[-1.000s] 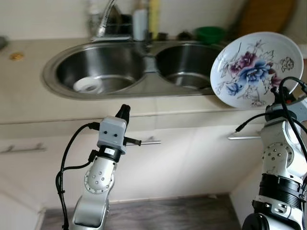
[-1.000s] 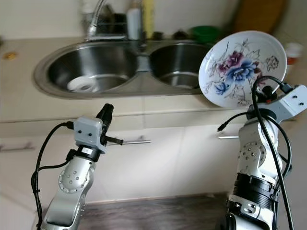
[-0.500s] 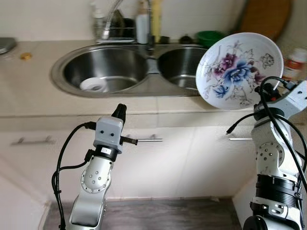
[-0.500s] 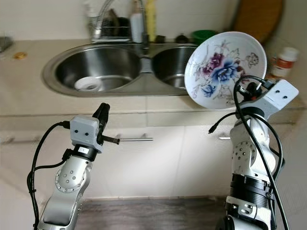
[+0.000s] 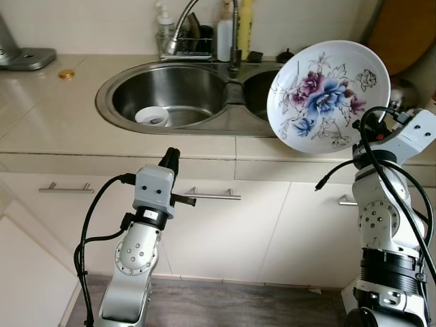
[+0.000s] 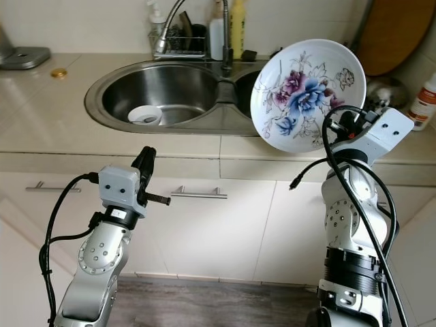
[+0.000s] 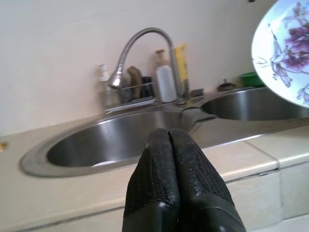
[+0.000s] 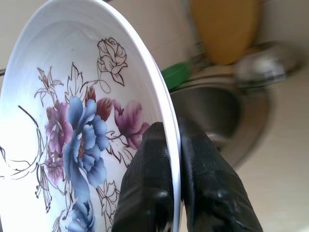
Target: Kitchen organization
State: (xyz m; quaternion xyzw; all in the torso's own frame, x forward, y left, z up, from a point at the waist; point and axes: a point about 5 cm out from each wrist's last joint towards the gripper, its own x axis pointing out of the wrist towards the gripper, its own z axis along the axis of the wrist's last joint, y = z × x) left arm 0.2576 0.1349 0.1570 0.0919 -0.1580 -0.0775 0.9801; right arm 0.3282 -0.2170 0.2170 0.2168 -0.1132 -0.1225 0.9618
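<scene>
Right claw (image 8: 175,159) clenched on the rim of a round white plate with blue and purple flower print (image 5: 329,95): one finger on the painted face, the other behind. Plate held upright on edge, face toward the camera, in the air above the near lip of the beige tiled desk (image 5: 61,116), in front of the right basin of the stainless steel double sink (image 5: 174,95). Plate touches nothing but the claw.

Left claw (image 7: 170,145) pressed closed, empty, fingers together. It sits low, in front of the near desk edge, above the white cabinet doors with bar handles (image 5: 211,196), pointing toward the left basin.

Left basin holds a small white round bowl (image 5: 151,116). Curved chrome tap (image 5: 178,24) at the far rim, with bottles (image 5: 225,30) and a wire rack beside it. Brown wooden board (image 6: 392,34) leans at far right.

Desk left of the sink is open, apart from a small gold disc (image 5: 66,73) and a grey metal stand far left.
</scene>
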